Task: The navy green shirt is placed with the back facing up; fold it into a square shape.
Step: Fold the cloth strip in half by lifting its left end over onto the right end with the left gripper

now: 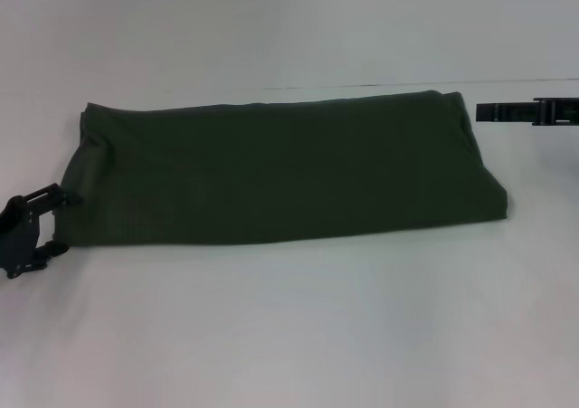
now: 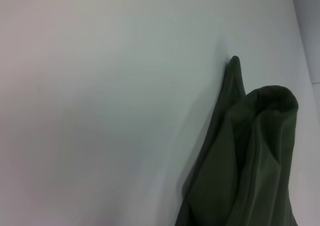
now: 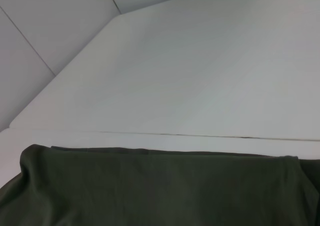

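The shirt (image 1: 280, 173) lies on the white table (image 1: 289, 336) as a long folded band running left to right, its right end reaching a rounded corner near the right side. The left hand (image 1: 56, 218) sits at the near left corner of the band, its fingers straddling the cloth edge; they are open and not pinching the fabric. The right hand (image 1: 484, 111) hovers just beyond the far right corner of the band, apart from the cloth, and its finger state cannot be told. Risk: if the left hand catches only the top layer, lifting would peel the band open instead of carrying the whole stack, and the final fold would come out uneven. Risk: with the right end unheld, a pull from the left could drag the entire band across the smooth table and skew it. The left wrist view shows the corner bunched into a raised, rolled peak with several layers, which the head view renders as flat. The right wrist view shows the far edge lying straight along a seam (image 3: 200, 134) in the table, with no hand visible.
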You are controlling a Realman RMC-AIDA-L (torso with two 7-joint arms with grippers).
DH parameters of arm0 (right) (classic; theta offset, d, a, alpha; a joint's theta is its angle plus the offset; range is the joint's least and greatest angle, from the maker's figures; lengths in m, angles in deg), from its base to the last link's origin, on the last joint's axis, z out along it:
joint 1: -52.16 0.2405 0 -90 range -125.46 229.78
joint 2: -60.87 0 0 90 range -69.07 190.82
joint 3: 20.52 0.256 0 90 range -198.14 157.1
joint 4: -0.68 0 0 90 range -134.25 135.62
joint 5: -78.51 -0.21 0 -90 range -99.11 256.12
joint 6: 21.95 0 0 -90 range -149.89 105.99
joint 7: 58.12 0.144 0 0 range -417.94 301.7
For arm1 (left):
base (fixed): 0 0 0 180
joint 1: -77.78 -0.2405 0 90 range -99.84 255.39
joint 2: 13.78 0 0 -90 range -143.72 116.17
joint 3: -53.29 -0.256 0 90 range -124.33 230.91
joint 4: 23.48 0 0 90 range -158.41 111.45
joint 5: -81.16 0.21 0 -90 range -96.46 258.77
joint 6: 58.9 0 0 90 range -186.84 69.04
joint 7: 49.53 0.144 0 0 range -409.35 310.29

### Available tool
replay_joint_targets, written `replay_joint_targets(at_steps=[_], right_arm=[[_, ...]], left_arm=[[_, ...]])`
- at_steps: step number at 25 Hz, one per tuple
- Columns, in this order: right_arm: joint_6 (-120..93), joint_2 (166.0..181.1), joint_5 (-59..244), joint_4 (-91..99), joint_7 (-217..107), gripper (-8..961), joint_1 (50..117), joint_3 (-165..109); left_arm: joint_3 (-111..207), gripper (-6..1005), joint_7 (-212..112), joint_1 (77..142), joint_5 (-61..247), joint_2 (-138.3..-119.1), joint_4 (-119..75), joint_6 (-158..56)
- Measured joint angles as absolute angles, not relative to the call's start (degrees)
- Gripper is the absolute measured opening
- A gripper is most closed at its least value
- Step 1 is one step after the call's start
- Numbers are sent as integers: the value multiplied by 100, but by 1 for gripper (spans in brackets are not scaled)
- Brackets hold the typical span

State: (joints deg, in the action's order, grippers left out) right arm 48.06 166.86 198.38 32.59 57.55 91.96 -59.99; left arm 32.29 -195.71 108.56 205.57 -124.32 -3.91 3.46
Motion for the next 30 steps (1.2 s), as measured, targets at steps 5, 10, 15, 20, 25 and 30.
replay_joint_targets(at_steps=[5,10,15,20,25,30], right_arm=[[4810,16686,19838,3259,5754,817,9197,-5989],[4810,16686,19838,3259,5751,817,9204,-5989],[4810,16686,19839,3259,5750,817,9206,-5987],[4809,16686,19839,3259,5747,816,9206,-5981],[4809,16686,19839,3259,5746,816,9210,-5981],[4809,16686,19839,3259,5749,816,9221,-5981]], left_arm=[[3236,902,-19568,10920,20542,-12449,-430,343],[3223,879,-19565,11030,20543,-12471,-434,320],[3230,856,-19570,11051,20543,-12471,-434,306],[3235,832,-19569,11044,20546,-12469,-432,288],[3226,809,-19574,11044,20560,-12471,-432,239],[3243,786,-19570,11015,20552,-12475,-432,235]])
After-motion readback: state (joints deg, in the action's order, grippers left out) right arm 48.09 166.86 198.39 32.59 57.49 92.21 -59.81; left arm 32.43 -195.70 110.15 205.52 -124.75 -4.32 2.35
